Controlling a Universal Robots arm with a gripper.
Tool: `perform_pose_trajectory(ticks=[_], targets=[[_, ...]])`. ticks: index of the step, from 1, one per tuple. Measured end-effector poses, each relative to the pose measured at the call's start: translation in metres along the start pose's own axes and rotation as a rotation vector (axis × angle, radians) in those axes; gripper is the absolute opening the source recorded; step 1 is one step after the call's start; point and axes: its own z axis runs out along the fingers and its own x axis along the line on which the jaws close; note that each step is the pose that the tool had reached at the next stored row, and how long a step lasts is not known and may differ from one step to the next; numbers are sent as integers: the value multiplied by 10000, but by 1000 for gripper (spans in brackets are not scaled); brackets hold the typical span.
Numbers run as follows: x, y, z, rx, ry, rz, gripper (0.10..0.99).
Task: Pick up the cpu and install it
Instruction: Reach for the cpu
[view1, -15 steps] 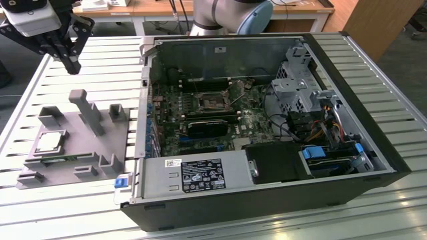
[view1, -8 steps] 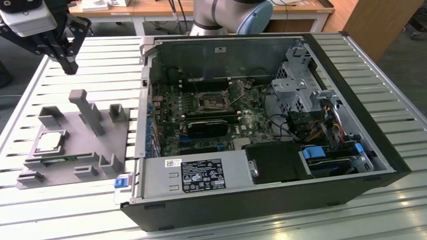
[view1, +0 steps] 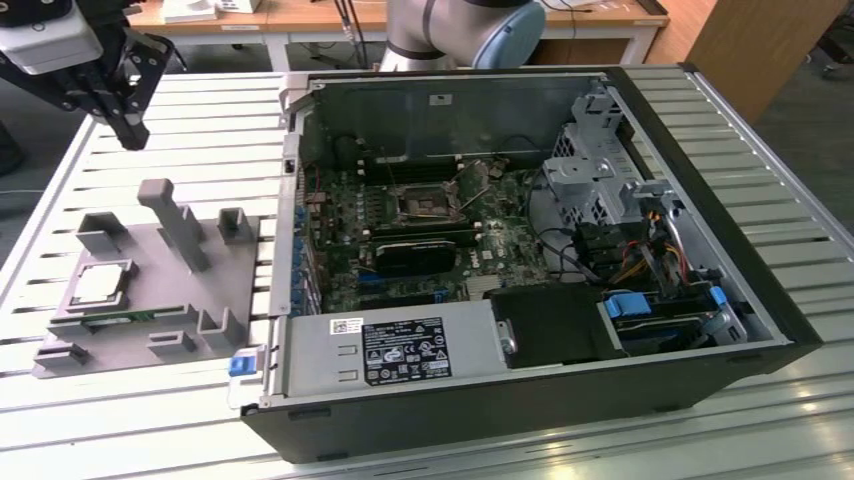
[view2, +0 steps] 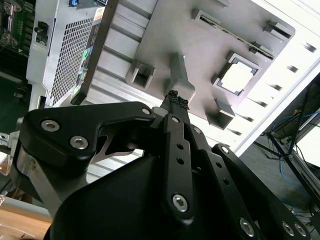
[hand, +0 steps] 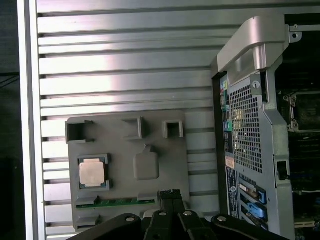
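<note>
The cpu (view1: 102, 284) lay flat, silver top up, in a square recess of a grey fixture (view1: 134, 240) on the slatted metal table (view1: 160, 420), at the exterior view's left of the computer case (view1: 534, 400); in the first wrist view the cpu (hand: 92, 172) sat framed by corner tabs on the fixture (hand: 120, 150), and in the second wrist view the cpu (view2: 239, 76) showed as a bright square on the same fixture (view2: 200, 45); just beside the chip, along the fixture's edge, a thin green memory stick (view1: 134, 316) lay in its slot, seen also in the first wrist view (hand: 115, 202); grey posts rose from the fixture near the chip; the gripper (view1: 131, 135) hung above the table, well apart from the cpu, touching nothing; in both wrist views its fingertips were drawn together with nothing between them (hand: 170, 194) (view2: 176, 98); the case lay on its side with its panel off, the motherboard (view1: 400, 250) exposed, and the black socket frame (view1: 430, 205) near the board's middle held no chip; the arm's base (view1: 467, 30) stood behind the case.
</note>
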Motion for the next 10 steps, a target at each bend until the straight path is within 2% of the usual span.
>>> perform_pose_trajectory(ticks=[5,10], targets=[[58,-4,1,0,0,0,106],[189,-26,0,0,0,-1,106]])
